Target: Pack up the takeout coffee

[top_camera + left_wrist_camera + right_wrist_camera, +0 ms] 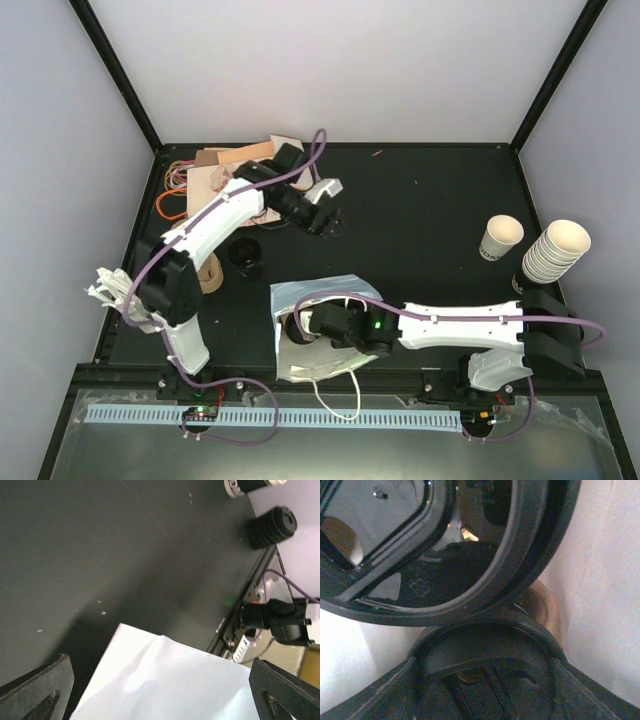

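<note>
Left end effector [326, 220]: jaws wide apart, empty, at twelve o'clock of white bag [300, 300].
Right end effector [312, 330]: inside bag; cannot tell whether it grips.
Takeout coffee [485, 650]: in bag, at six o'clock of the counter [430, 200].

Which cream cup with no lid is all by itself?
The cup with dark print on its side, just left of the stack. It stands alone, while the other cups are nested into each other.

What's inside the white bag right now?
The right gripper reaches in; a black lid and a tan patch show. The cup body and the floor of the bag are covered.
</note>
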